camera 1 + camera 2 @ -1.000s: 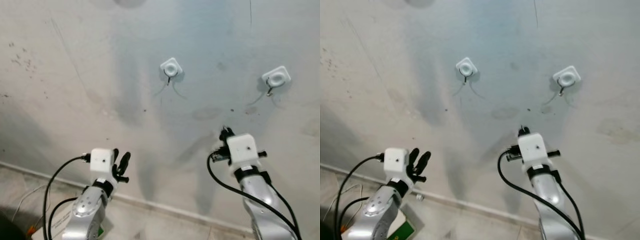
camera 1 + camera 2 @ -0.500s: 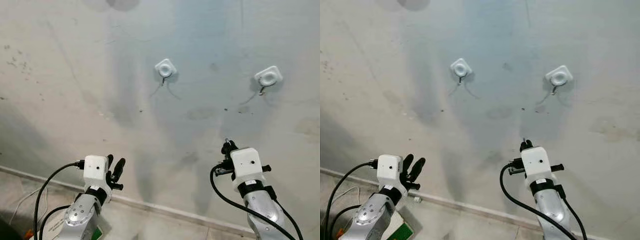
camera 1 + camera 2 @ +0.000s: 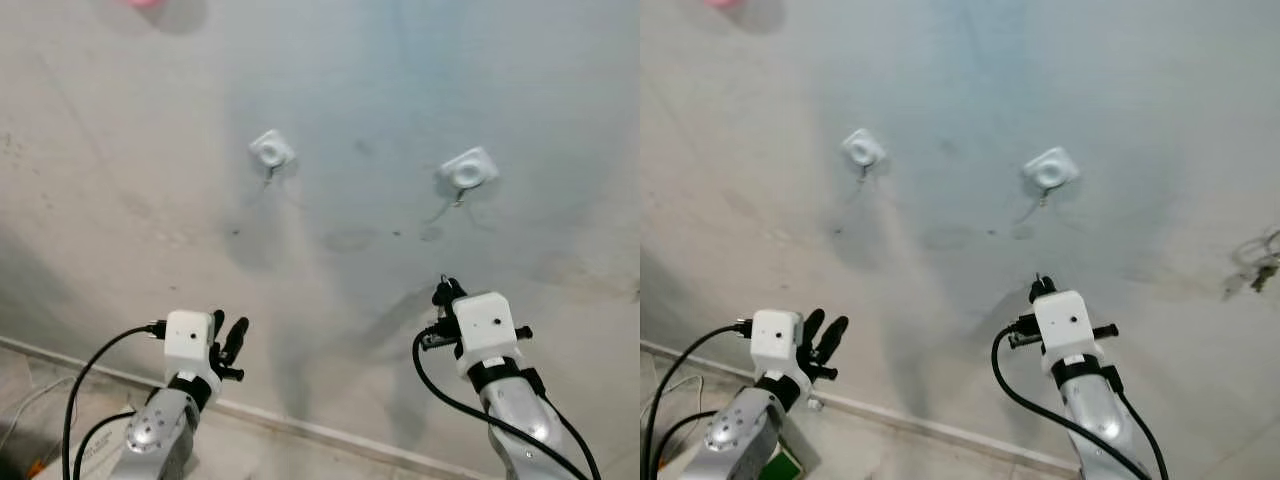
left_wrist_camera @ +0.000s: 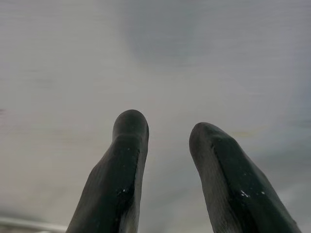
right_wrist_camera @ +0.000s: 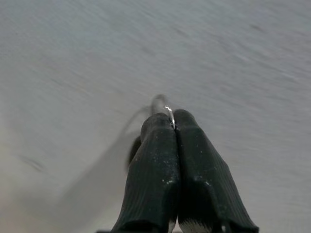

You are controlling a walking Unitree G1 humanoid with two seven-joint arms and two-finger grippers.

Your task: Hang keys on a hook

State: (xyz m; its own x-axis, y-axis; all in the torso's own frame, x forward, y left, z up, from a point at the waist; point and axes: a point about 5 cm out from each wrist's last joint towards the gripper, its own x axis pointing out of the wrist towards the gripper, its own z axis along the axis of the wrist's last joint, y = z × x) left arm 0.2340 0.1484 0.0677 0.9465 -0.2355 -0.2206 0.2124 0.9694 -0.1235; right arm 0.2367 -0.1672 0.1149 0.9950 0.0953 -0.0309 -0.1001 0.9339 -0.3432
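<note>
Two white square hooks sit on the grey wall, the left hook [image 3: 271,150] and the right hook [image 3: 468,168], each with a small metal prong below. My right gripper [image 3: 443,292] is raised toward the wall below the right hook and well short of it. Its fingers [image 5: 160,145] are pressed together on a thin silver sliver of key ring [image 5: 170,114]; any keys themselves are hidden. My left gripper [image 3: 228,335] is held up low on the left, open, with nothing between its fingers [image 4: 127,160].
A baseboard [image 3: 330,430] runs along the foot of the wall above the floor. A green and white box [image 3: 785,465] lies under my left arm. A small dark wiry thing [image 3: 1260,265] hangs on the wall at far right. A pink object [image 3: 140,3] is at the top left.
The whole picture has shifted: the camera has turned right, so both hooks now lie further left. Both arms hold roughly the same pose, the right gripper still shut.
</note>
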